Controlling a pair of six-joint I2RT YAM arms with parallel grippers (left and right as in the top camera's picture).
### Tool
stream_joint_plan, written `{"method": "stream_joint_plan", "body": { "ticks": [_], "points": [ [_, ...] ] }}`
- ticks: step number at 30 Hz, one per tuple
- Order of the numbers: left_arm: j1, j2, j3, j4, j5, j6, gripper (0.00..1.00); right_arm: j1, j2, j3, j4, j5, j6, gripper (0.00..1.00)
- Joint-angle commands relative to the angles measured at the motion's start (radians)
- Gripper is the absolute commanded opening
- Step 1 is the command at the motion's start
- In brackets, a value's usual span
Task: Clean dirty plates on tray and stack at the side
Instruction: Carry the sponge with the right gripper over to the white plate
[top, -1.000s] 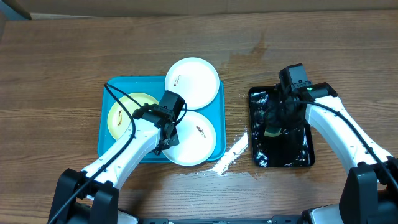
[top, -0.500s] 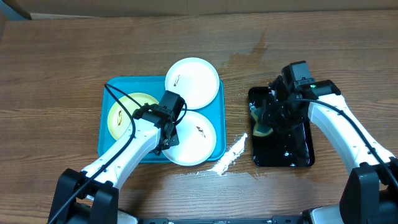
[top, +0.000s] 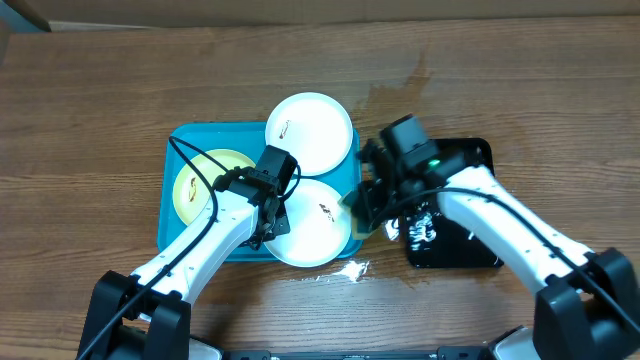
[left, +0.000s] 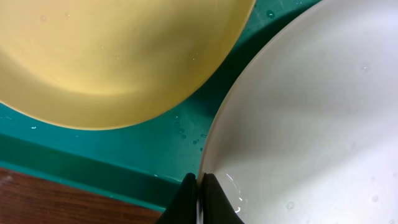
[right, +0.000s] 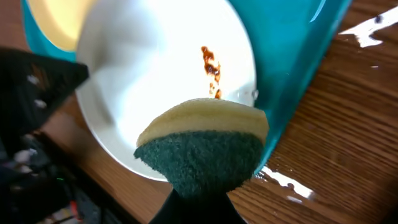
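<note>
The turquoise tray (top: 185, 140) holds three plates. A white plate (top: 308, 122) with a small smear lies at the back. A pale yellow-green plate (top: 195, 185) lies at the left. A white plate (top: 315, 225) with a dark smear (right: 211, 68) lies at the front. My left gripper (top: 265, 232) is shut on the front plate's left rim (left: 208, 168), next to the yellow-green plate (left: 112, 56). My right gripper (top: 365, 215) is shut on a yellow-and-green sponge (right: 202, 143). It holds the sponge over the tray's right rim (right: 292, 62), above the front plate's (right: 155, 81) edge.
A glossy black tray (top: 460, 215), wet, with white glints of light, stands right of the turquoise tray, partly under my right arm. A white wet streak (top: 345, 270) lies on the wooden table in front of the trays. A darker damp patch (top: 400, 90) marks the table behind.
My right arm has swung left from the black tray, carrying the sponge to the turquoise tray's right rim. The white streak on the table looks smaller. My left arm has not moved.
</note>
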Motion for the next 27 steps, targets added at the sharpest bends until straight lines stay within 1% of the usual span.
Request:
{"method": "stream_joint_plan", "body": {
  "ticks": [1, 5, 7, 11, 14, 16, 19, 27],
  "points": [
    [0.0, -0.014, 0.018, -0.003, 0.004, 0.001, 0.05, 0.043, 0.026, 0.032, 0.021, 0.093, -0.036, 0.04],
    [0.0, -0.014, 0.018, -0.003, 0.004, 0.002, 0.04, 0.09, 0.071, 0.032, 0.06, 0.093, -0.118, 0.04],
    [0.0, -0.014, 0.018, -0.004, 0.004, 0.002, 0.04, 0.11, 0.098, 0.032, 0.091, 0.088, -0.137, 0.04],
    [0.0, -0.014, 0.018, -0.008, 0.004, 0.002, 0.04, 0.139, 0.137, 0.033, 0.174, 0.082, -0.138, 0.04],
    [0.0, -0.014, 0.018, -0.014, 0.011, 0.002, 0.04, 0.146, 0.14, 0.032, 0.206, 0.079, -0.142, 0.04],
    [0.0, -0.014, 0.018, -0.015, 0.011, 0.002, 0.04, 0.148, 0.14, 0.032, 0.22, 0.079, -0.147, 0.04],
    [0.0, -0.014, 0.018, -0.014, 0.011, 0.002, 0.04, 0.149, 0.142, 0.032, 0.223, 0.079, -0.193, 0.04],
    [0.0, -0.014, 0.018, -0.017, 0.012, 0.008, 0.04, 0.152, 0.142, 0.019, 0.239, 0.078, -0.206, 0.04]
  ]
}}
